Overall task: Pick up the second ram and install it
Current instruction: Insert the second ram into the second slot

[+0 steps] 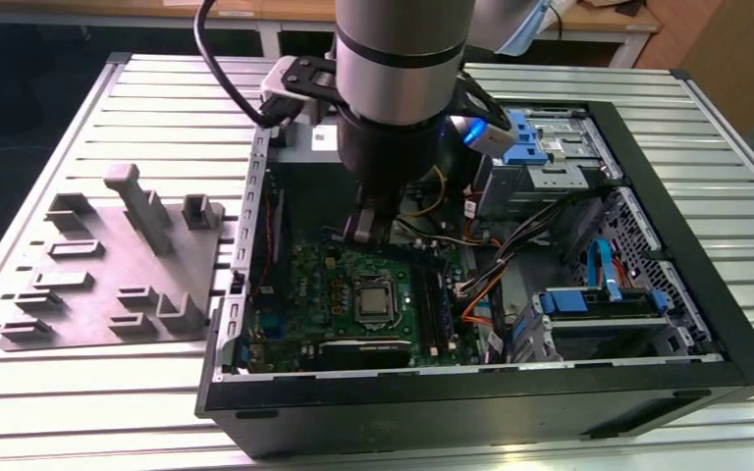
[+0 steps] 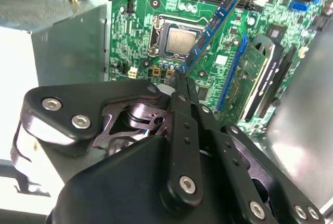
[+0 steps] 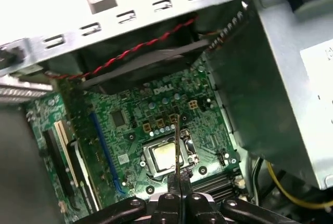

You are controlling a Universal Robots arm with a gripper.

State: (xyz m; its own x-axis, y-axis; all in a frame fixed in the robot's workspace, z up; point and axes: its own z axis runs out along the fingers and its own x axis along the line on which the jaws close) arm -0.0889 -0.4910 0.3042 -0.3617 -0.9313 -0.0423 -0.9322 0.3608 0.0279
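One slatted table [image 1: 76, 412] carries everything: the open computer case [image 1: 482, 397] and, at nine o'clock from it in the exterior view, the grey tray [image 1: 89, 329]. The arm [image 1: 397, 69] reaches down into the case, over the green motherboard [image 1: 301, 285]. The gripper [image 1: 366, 228] hangs at about twelve o'clock of the CPU socket [image 1: 374, 299]. Its fingers [image 2: 182, 109] are pressed together on one end of the second ram [image 2: 213, 24], which sticks out free above the board (the first wrist view shows it edge-on, as a thin line).

I judge that the picking up is done and the placing is in hand, because the stick touches no slot. The memory slots [image 1: 438, 306] lie at three o'clock of the socket. Seating asks that the stick is parallel to a free slot, with the notch matched, and pressed straight.
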